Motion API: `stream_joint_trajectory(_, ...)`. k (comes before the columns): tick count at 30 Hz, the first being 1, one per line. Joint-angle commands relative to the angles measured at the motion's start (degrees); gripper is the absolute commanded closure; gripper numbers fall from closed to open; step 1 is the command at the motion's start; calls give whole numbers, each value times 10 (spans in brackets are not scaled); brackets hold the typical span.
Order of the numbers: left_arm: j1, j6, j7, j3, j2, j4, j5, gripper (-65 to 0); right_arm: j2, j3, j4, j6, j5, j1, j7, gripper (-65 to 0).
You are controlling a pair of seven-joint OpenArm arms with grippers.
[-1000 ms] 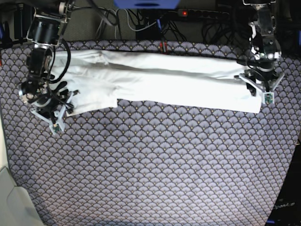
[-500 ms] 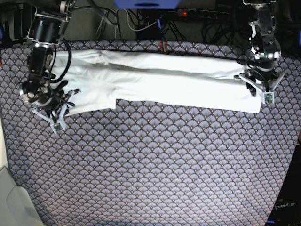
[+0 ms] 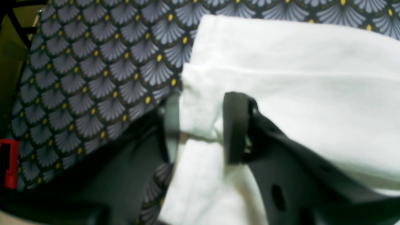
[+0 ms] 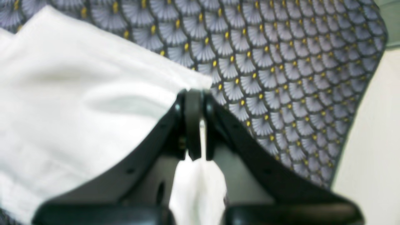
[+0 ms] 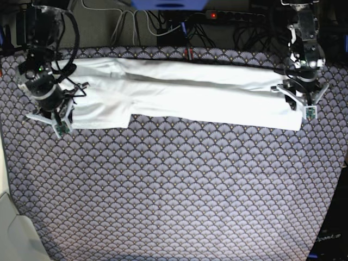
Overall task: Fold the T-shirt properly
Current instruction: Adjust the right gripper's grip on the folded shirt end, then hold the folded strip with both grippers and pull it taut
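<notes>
The white T-shirt (image 5: 190,92) lies plain side up as a long folded band across the far part of the table; no print shows. My right gripper (image 5: 54,115) is at the band's left end. In the right wrist view it (image 4: 193,125) is shut, pinching the T-shirt (image 4: 78,103) at a corner, with cloth bunched under the fingers. My left gripper (image 5: 300,100) is at the band's right end. In the left wrist view it (image 3: 203,125) is open, its fingers (image 3: 236,125) astride the T-shirt's (image 3: 297,78) folded edge.
A dark cover with a fan-scale pattern (image 5: 179,190) spans the table. Cables and a power strip (image 5: 234,16) run behind its far edge. A pale surface (image 5: 11,228) borders the cover at the near left. A small red part (image 3: 7,162) shows at the left wrist view's edge.
My right gripper has risen and turned, taking the shirt's left end with it. The left arm has not moved.
</notes>
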Motion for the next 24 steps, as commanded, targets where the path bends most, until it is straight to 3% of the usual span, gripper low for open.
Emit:
stream_joint_trajectory(1,-3,3,-12,-3,-9,8,1,-234,6,3,23,-2,7,-6,12,0)
stream_joint_trajectory(8,-3,3,-12,-3,-9,8,1,-234,6,13,56,-2,7,-54,16,0)
stream_joint_trajectory(17,-5,3,-12,-3,-9,8,1,-234,-31,111,63,-2,7,-79,17,0)
stream_joint_trajectory(24,-9,3,-12,-3,-9,8,1,-234,-48,118,61,-2,8,-123,47,0)
